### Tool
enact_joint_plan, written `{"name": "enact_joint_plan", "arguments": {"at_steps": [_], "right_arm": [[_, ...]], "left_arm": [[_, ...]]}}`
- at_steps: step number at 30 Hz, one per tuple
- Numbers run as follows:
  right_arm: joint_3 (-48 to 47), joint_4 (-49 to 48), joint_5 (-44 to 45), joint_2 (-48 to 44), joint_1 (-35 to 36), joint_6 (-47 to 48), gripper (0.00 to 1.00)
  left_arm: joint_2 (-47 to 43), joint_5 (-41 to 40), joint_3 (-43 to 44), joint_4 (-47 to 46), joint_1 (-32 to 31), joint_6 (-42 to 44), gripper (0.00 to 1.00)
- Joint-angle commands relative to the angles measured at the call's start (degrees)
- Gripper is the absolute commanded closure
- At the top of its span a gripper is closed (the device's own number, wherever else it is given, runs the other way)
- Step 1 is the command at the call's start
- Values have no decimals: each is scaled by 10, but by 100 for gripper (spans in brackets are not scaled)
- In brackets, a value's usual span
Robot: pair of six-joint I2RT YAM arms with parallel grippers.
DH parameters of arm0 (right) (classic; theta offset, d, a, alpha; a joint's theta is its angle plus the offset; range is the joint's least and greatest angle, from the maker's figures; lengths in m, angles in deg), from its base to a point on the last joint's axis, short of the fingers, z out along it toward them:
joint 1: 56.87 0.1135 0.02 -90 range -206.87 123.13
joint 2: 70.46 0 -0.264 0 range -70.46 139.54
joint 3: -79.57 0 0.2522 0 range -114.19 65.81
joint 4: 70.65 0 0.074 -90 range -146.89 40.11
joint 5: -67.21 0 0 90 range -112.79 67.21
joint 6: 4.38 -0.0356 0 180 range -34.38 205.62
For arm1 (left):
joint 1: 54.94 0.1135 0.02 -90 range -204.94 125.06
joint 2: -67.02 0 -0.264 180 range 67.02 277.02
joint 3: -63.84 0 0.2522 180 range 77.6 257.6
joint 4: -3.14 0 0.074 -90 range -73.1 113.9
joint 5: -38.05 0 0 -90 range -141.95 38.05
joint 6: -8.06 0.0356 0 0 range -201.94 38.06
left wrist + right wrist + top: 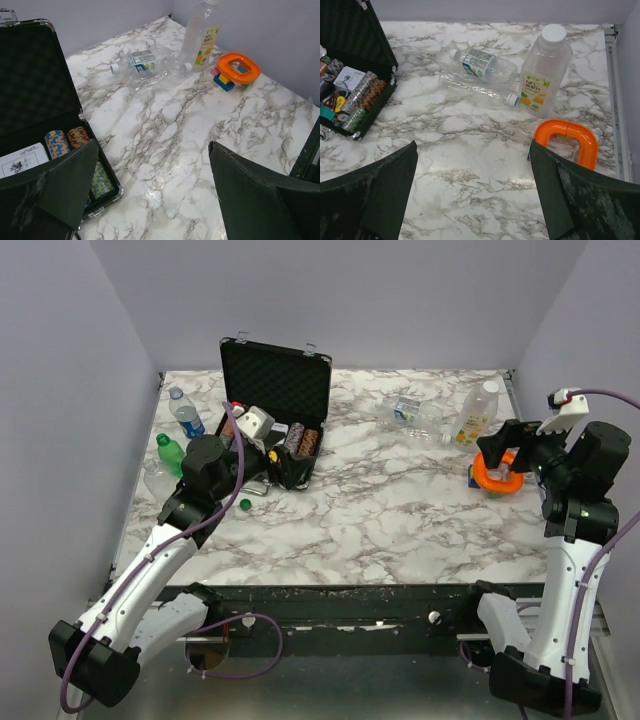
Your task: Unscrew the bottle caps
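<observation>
Clear cylindrical plastic bottles (476, 89) are lying on the glossy veined marble table (445, 125), far right. The left gripper (152, 150) and right gripper (473, 147) are gaping wide, grasping nothing.

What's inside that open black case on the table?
Rows of striped poker chips and a white card lie in the black case. The left arm hides part of its tray from above.

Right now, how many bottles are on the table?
5 for sure: upright bottle, labelled lying bottle and plain lying bottle far right; blue-label bottle and green bottle far left. A clear shape beside them may be another.
</observation>
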Motion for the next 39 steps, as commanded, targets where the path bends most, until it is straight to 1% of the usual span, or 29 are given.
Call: {"name": "enact_joint_plan", "arguments": {"at_steps": [1, 9, 10, 13, 17, 19, 22, 25, 30, 33, 35, 39], "right_arm": [[0, -8, -12, 6, -3, -3, 0], [-14, -20, -16, 37, -3, 5, 0], [-14, -22, -19, 42, -3, 21, 0], [-16, -15, -42, 69, -3, 133, 0], [-37, -35, -14, 156, -3, 180, 0], [-66, -45, -3, 203, -2, 176, 0], [-102, -80, 67, 266, 7, 137, 0], [-155, -81, 70, 336, 11, 110, 0], [-204, -119, 109, 405, 40, 84, 0], [-258, -108, 128, 466, 46, 62, 1], [-290, -92, 136, 497, 49, 64, 2], [-321, -88, 160, 532, 54, 62, 7]], "left_arm": [[-5, 18, 13, -24, 0, 9, 1], [-4, 18, 13, -24, 0, 10, 1], [-4, 18, 12, -25, 0, 10, 1], [1, 18, 12, -25, 0, 10, 1], [5, 19, 11, -24, 0, 10, 1], [7, 14, 11, -22, 0, 14, 1], [11, 11, 11, -19, 0, 17, 1], [17, 11, 11, -18, 0, 18, 1], [24, 9, 11, -17, 0, 20, 1], [30, 6, 10, -13, 0, 24, 1], [31, 4, 10, -12, 0, 27, 1], [38, 4, 10, -12, 0, 28, 1]]}}
